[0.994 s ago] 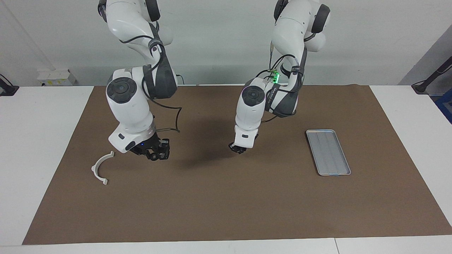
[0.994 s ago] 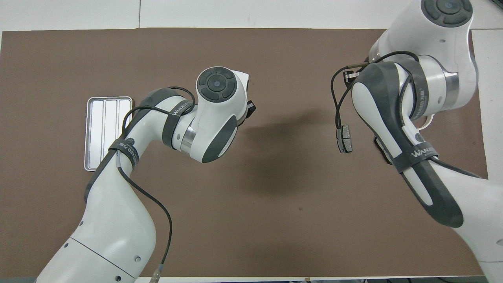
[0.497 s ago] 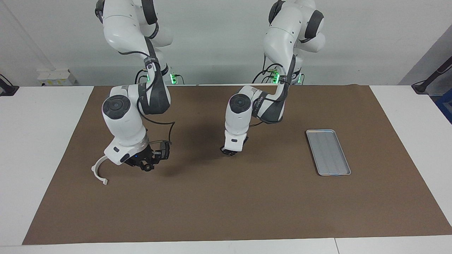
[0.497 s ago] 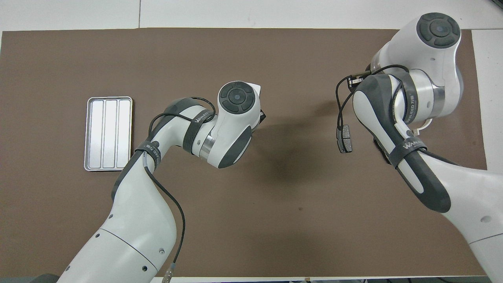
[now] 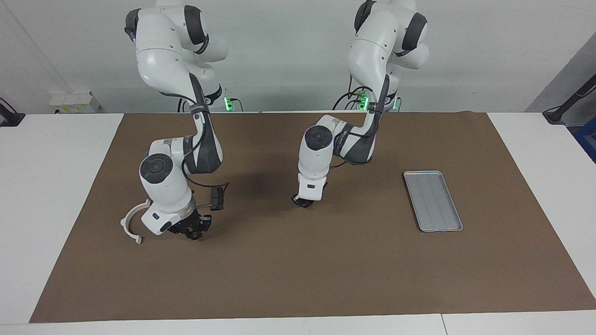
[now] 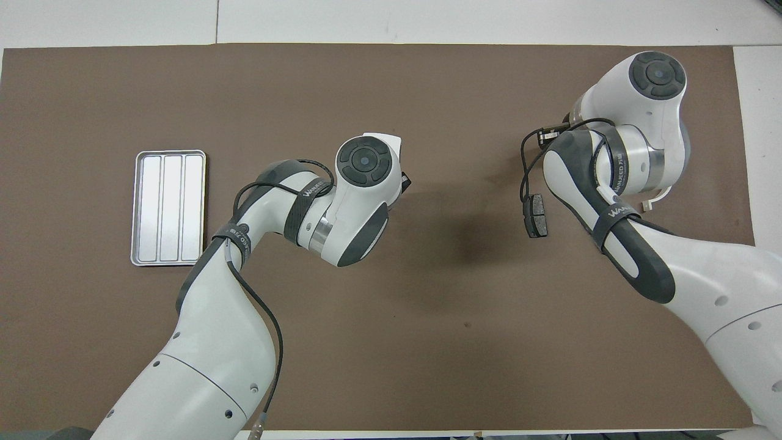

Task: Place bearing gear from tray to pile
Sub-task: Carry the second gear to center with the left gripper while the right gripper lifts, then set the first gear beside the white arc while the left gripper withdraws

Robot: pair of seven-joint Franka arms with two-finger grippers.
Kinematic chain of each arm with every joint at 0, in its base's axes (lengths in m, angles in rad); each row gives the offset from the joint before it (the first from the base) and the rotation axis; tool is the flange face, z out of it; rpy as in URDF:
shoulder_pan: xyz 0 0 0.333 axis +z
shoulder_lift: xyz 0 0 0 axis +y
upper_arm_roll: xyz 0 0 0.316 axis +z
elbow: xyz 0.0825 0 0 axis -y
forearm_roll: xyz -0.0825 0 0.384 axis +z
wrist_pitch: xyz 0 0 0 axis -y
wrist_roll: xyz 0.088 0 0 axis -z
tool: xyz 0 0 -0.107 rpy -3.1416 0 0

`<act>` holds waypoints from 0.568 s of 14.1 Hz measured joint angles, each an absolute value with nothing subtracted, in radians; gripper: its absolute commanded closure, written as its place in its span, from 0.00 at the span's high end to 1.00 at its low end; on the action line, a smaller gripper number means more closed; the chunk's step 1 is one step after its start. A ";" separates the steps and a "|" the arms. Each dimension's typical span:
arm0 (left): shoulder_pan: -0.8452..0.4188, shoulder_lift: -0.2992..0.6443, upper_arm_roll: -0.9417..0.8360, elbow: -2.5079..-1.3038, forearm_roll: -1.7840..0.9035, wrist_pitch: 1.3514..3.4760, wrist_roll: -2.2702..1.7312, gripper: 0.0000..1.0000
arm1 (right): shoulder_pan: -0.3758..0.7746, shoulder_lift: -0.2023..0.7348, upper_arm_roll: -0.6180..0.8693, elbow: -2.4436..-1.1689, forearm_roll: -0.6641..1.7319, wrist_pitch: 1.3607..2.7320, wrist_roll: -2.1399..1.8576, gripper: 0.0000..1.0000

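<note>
The silver tray (image 5: pixel 433 200) lies toward the left arm's end of the mat and nothing is in it; it also shows in the overhead view (image 6: pixel 168 208). No bearing gear shows in either view. The pile is at the right arm's end: a white semicircular bracket (image 5: pixel 132 222) and one dark brake pad (image 5: pixel 216 197), also seen from overhead (image 6: pixel 536 215). The second pad is hidden by the right arm. My right gripper (image 5: pixel 192 231) hangs low over the mat between the bracket and the pad. My left gripper (image 5: pixel 302 201) hangs low over the middle of the mat.
The brown mat (image 5: pixel 298 279) covers most of the white table. A loose black cable (image 5: pixel 223 186) hangs from the right wrist close to the brake pad. In the overhead view both arms cover the mat around their grippers.
The right arm has lowered its gripper beside the bracket. The left arm moved slightly toward the right arm's end and settled low. The tray and pad stayed put.
</note>
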State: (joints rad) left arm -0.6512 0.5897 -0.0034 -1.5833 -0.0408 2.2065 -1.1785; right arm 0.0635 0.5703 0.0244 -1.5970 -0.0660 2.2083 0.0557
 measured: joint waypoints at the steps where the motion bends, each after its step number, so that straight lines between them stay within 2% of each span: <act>1: -0.651 0.590 -0.003 -1.583 -0.041 2.206 -1.179 0.86 | 0.063 0.574 0.024 -1.602 -0.066 2.225 0.056 0.00; 2: -0.651 0.590 -0.003 -1.583 -0.041 2.206 -1.179 1.00 | 0.063 0.576 0.024 -1.611 -0.066 2.243 0.056 0.00; 5: -0.652 0.584 0.030 -1.570 -0.031 2.145 -1.179 1.00 | 0.062 0.577 0.024 -1.634 -0.066 2.269 0.056 0.00; 7: -0.635 0.536 0.078 -1.551 -0.026 2.061 -1.178 1.00 | 0.058 0.576 0.025 -1.641 -0.066 2.286 0.056 0.00; 8: -0.607 0.491 0.093 -1.546 -0.023 2.005 -1.165 1.00 | 0.058 0.575 0.025 -1.643 -0.066 2.288 0.056 0.33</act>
State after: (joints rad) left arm -0.6070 0.4912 0.0932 -1.5460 -0.0232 2.0051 -1.1647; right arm 0.0578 0.5752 0.0247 -1.6430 -0.0660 2.2880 0.0556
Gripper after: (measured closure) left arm 0.172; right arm 0.652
